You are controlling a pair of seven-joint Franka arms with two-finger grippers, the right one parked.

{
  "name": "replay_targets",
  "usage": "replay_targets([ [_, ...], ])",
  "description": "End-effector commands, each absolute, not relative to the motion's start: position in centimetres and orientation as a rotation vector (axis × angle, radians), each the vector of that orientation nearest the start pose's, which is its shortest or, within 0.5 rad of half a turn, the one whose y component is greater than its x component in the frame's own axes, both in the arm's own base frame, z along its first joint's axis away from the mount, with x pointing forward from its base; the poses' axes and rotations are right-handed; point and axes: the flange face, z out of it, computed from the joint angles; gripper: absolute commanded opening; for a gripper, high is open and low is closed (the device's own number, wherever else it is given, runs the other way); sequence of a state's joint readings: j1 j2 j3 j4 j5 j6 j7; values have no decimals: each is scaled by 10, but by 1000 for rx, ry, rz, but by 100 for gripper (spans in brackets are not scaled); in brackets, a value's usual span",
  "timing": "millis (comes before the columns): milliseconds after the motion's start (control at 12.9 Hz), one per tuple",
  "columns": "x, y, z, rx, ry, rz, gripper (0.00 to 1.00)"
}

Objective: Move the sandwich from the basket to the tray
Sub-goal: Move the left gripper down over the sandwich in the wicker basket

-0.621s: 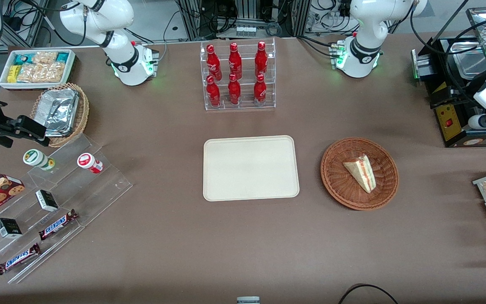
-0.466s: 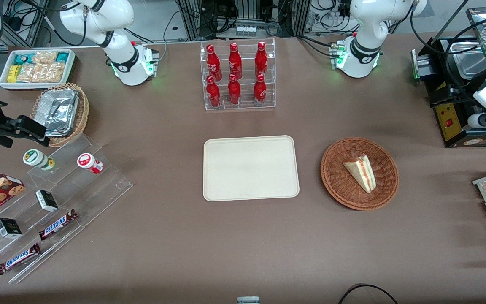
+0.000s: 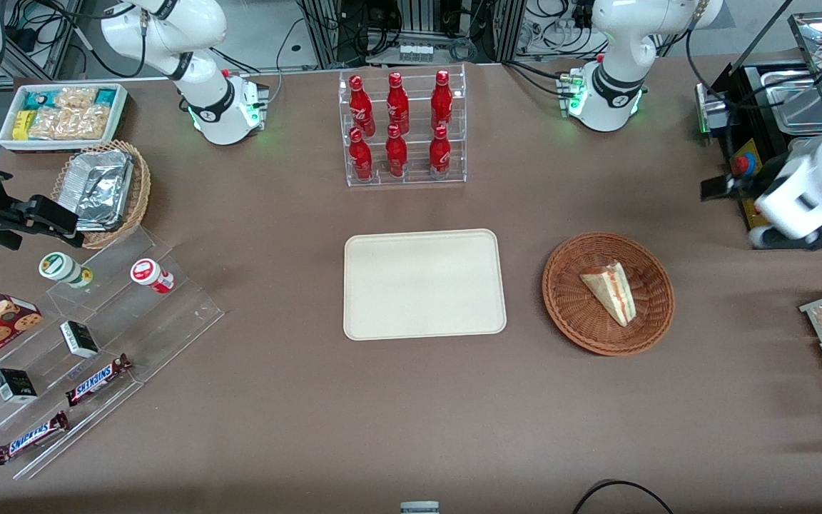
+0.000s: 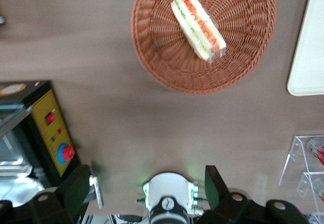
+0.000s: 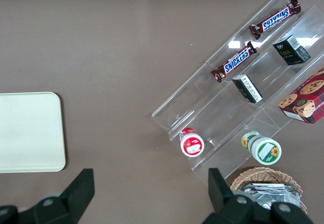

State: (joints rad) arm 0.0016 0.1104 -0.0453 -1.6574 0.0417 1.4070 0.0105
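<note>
Judging from how things lay, we had hardly begun: the small triangular wedge sandwich (image 3: 611,292) of pale bread with red, orange and green filling sat inside the round reddish-brown woven wicker basket (image 3: 569,300), untouched, while the flat cream-beige rectangular plastic tray (image 3: 424,284) beside it carried nothing. Our left arm's two-finger gripper (image 4: 145,189) hung high with its fingers (image 4: 77,190) spread wide and released, roughly at the basket's two o'clock in the front view. We reckoned the reach, grasp, lift, carry and release all remained.
</note>
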Motion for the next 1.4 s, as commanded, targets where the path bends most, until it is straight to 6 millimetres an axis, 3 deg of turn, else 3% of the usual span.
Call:
replay_targets([
  [0, 551, -31, 472, -3046, 122, 517, 100],
  [78, 550, -40, 452, -3047, 143, 490, 100],
  [311, 546, -43, 405, -3064, 151, 404, 100],
  [544, 537, -44, 368, -3073, 7, 313, 100],
  [854, 537, -68, 356, -3044, -339, 210, 100],
  [1010, 531, -82, 340, -3027, -518, 141, 100],
  [1165, 525, -85, 319, -3005, -737, 53, 100],
  [1320, 524, -103, 301, -2943, -938, 57, 100],
])
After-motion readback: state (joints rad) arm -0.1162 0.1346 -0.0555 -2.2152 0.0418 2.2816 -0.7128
